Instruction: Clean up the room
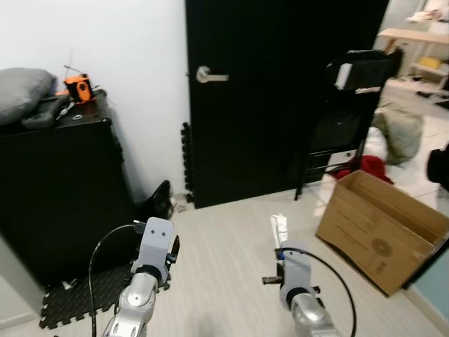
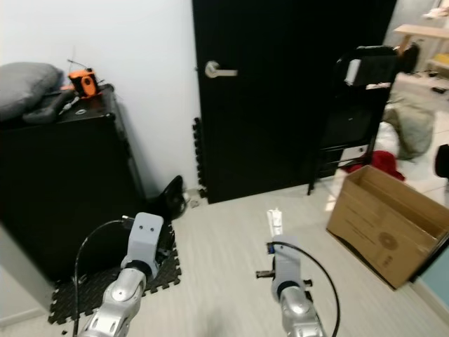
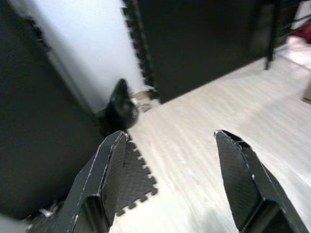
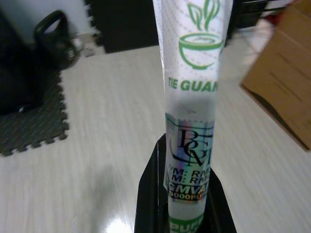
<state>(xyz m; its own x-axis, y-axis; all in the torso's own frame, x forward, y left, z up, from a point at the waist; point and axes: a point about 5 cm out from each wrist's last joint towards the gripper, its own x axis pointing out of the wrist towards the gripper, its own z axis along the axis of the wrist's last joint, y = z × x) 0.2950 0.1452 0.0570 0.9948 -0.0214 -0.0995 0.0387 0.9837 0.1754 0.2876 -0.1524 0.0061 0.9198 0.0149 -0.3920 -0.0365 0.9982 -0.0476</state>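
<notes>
While the right end effector (image 4: 187, 213) is clamped on a white tube (image 4: 190, 97) with green lettering (the print reads "TIE GUAN"), the tube stands up out of the black fingers and points ahead over the pale wood floor (image 1: 231, 267). In the head views that tube (image 1: 279, 228) shows as a small white stick above the right wrist, held above the floor between the black door (image 1: 273, 98) and an open cardboard box (image 1: 382, 228) lying on the floor to the robot's right. The left end effector (image 3: 170, 179) hovers with its two fingers (image 3: 104, 170) spread wide apart, holding nothing, above the edge of a dark foam mat (image 1: 77, 295). Beyond it a black kettlebell (image 3: 120, 104) sits on the floor against the white wall, beside a black cabinet (image 1: 56, 189). On the cabinet lie a grey cushion (image 1: 21, 91) and an orange tool (image 1: 78, 88). A black chair (image 1: 351, 105) stands beyond the box.
</notes>
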